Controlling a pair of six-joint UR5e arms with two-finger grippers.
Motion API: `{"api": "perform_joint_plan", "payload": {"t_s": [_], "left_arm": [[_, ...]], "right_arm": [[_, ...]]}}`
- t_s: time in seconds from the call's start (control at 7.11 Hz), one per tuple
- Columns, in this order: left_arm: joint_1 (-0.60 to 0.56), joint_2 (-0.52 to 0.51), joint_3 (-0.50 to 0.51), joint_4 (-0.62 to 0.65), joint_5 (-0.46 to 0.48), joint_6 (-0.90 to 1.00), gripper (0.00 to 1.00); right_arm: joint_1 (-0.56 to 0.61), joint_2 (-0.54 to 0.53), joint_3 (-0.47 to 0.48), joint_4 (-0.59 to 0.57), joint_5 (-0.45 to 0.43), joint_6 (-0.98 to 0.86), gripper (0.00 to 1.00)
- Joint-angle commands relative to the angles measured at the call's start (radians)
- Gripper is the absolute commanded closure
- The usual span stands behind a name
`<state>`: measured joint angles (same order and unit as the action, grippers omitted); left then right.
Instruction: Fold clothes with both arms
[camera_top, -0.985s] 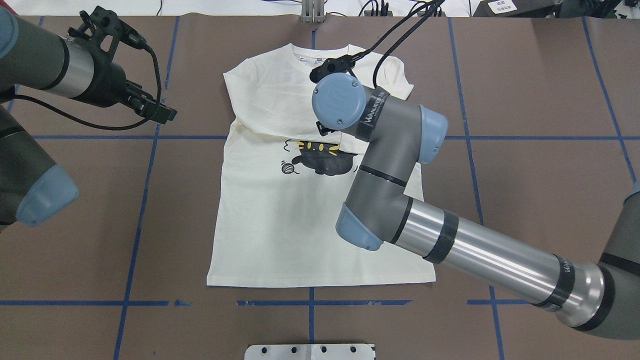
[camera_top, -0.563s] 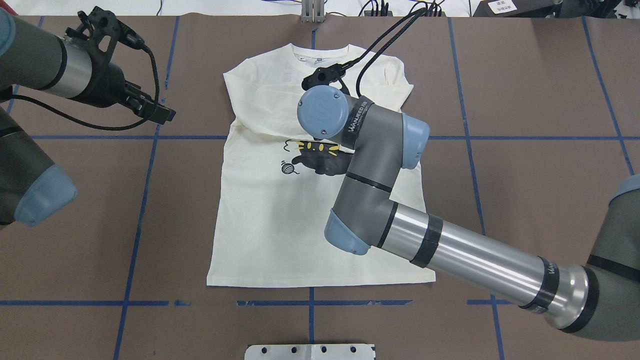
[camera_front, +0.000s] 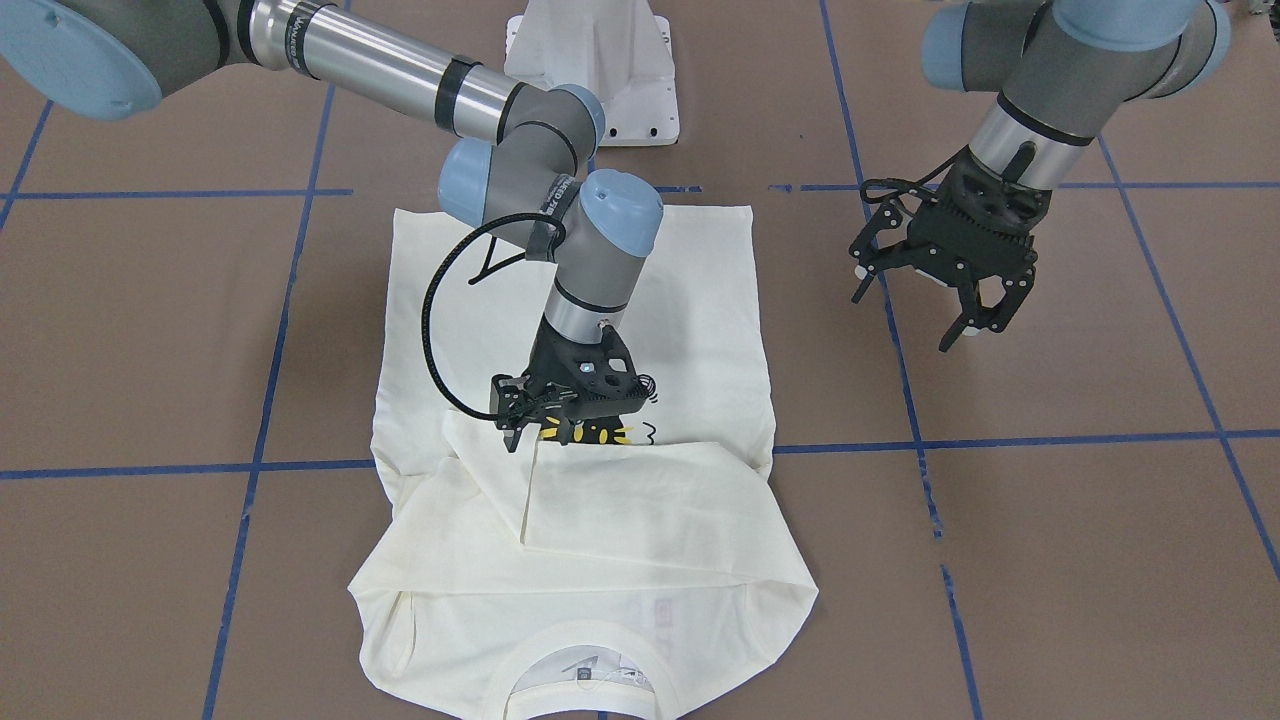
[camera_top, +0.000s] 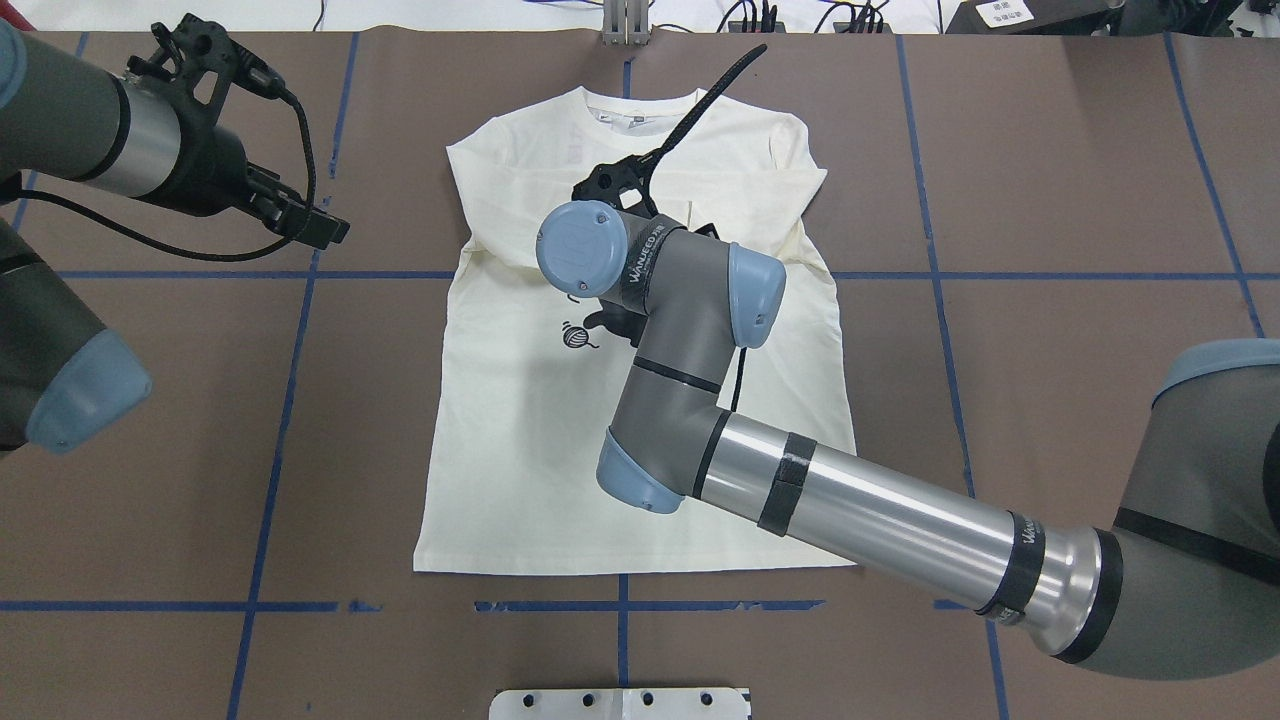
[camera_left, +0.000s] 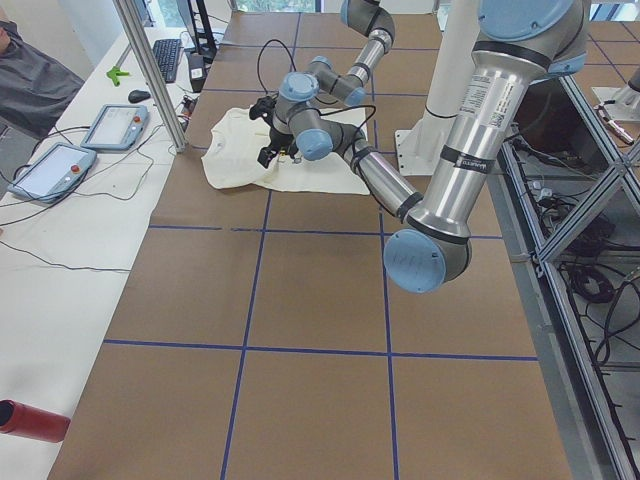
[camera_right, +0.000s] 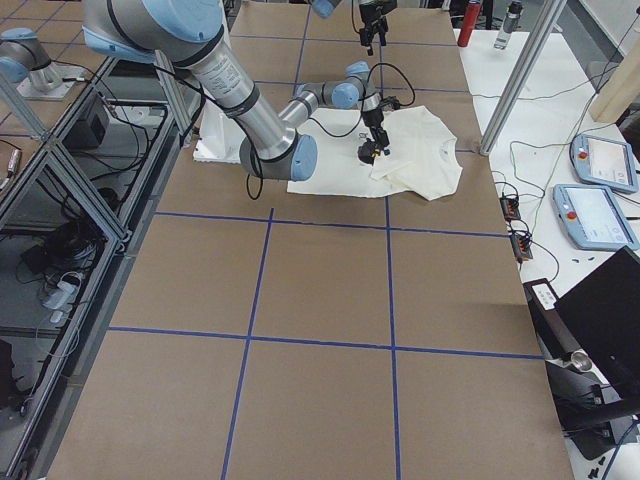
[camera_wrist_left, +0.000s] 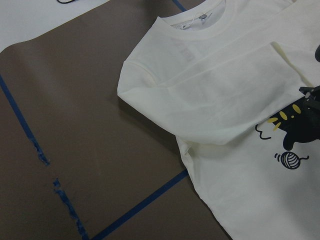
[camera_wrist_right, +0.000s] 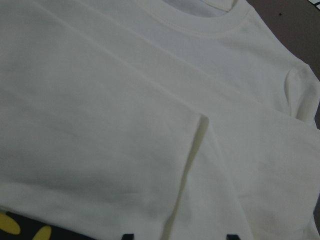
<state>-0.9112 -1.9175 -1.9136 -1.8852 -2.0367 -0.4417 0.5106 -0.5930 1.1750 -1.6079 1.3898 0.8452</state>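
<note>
The cream T-shirt (camera_top: 520, 450) lies flat and face up on the brown table, with both sleeves folded across the chest (camera_front: 640, 500). Its black cat graphic (camera_wrist_left: 300, 125) is partly hidden. My right gripper (camera_front: 530, 415) hangs open just above the graphic, at the cuff of the folded sleeve. The right wrist view shows mostly cream cloth (camera_wrist_right: 125, 100) and two dark fingertips (camera_wrist_right: 127, 236) standing apart. In the overhead view my right wrist (camera_top: 585, 248) hides that gripper. My left gripper (camera_front: 905, 320) is open and empty, raised over bare table beside the shirt's left shoulder (camera_top: 315, 228).
The white pedestal base (camera_front: 600, 70) stands at the near table edge behind the shirt's hem. Blue tape lines (camera_top: 290, 400) cross the brown table cover. Tablets and cables lie on a white side table (camera_left: 110, 130) beyond the collar end.
My right arm has come down toward the shirt, so the gripper now sits just above the cat graphic. My left arm has barely moved.
</note>
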Motion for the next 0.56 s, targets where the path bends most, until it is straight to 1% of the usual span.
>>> {"api": "perform_joint_plan", "payload": {"t_s": [0.0, 0.14, 0.42], "left_arm": [[0.000, 0.000, 0.001, 0.000, 0.001, 0.000, 0.00], [0.000, 0.000, 0.001, 0.000, 0.001, 0.000, 0.00], [0.002, 0.000, 0.001, 0.000, 0.001, 0.000, 0.00]], "right_arm": [[-0.004, -0.001, -0.006, -0.003, 0.000, -0.001, 0.31], [-0.007, -0.004, -0.006, -0.003, 0.000, 0.000, 0.32], [-0.007, -0.005, -0.006, -0.021, 0.000, -0.003, 0.45]]}}
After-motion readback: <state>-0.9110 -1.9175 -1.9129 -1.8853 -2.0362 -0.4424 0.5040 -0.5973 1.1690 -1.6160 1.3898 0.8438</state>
